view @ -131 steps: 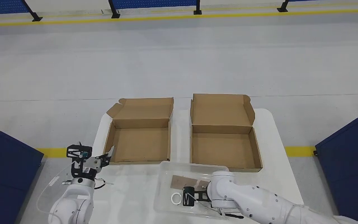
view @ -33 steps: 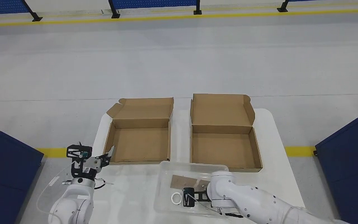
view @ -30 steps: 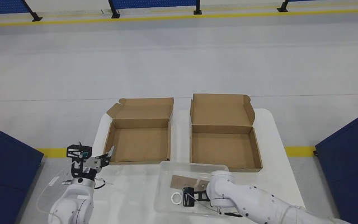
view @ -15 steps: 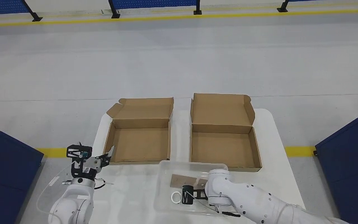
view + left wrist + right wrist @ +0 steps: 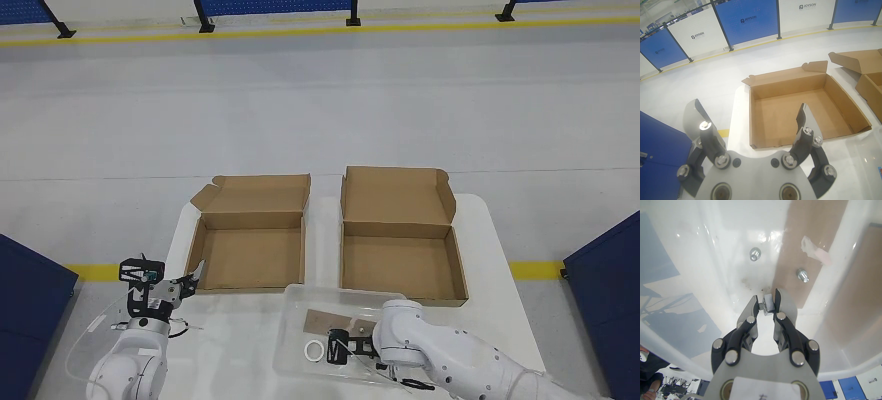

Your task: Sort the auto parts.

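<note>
Sorting barely begun: my right hand point(image 5: 766, 306) clamps a metal part point(image 5: 769, 304) in the bin point(image 5: 292, 330), left hand point(image 5: 749, 106) spread apart; both cardboard boxes point(image 5: 250, 258) empty, bolts point(image 5: 754, 254) remain.

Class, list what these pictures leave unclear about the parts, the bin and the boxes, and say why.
Top view: the metal part held by the right gripper is too small to identify.
Top view: the two bolts are too small to pick out.
Left wrist view: the right box is cut off by the edge.
</note>
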`<state>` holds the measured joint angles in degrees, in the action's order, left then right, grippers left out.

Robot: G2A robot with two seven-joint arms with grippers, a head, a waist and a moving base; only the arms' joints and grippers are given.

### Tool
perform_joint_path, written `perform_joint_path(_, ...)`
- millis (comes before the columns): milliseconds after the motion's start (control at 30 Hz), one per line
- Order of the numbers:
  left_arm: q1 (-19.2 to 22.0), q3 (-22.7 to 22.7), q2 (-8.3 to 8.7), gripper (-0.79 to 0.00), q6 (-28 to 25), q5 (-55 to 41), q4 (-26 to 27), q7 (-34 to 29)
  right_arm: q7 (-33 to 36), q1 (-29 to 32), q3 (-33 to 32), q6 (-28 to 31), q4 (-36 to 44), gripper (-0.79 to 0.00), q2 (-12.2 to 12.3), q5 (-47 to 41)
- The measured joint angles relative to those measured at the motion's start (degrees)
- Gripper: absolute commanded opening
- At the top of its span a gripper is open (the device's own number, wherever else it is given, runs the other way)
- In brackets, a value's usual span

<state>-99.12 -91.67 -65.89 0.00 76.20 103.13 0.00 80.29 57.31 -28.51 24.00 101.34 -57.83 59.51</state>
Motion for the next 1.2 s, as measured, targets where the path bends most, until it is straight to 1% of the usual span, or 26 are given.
perform_joint_path(733, 0.00, 0.00, 0.00, 0.000, 0.00, 0.00, 0.00, 0.00, -3.42, 6.46, -9.60, 2.90, 5.53, -0.785, 4.23, -2.65)
perform_joint_path(1033, 0.00, 0.00, 0.00, 0.000, 0.00, 0.00, 0.00, 0.00, -6.47, 8.53, -13.23, 4.59, 6.96, -0.785, 5.48, -5.01)
perform_joint_path(1200, 0.00, 0.00, 0.00, 0.000, 0.00, 0.00, 0.00, 0.00, -6.59, 8.61, -13.38, 4.74, 7.01, -0.785, 5.52, -5.31)
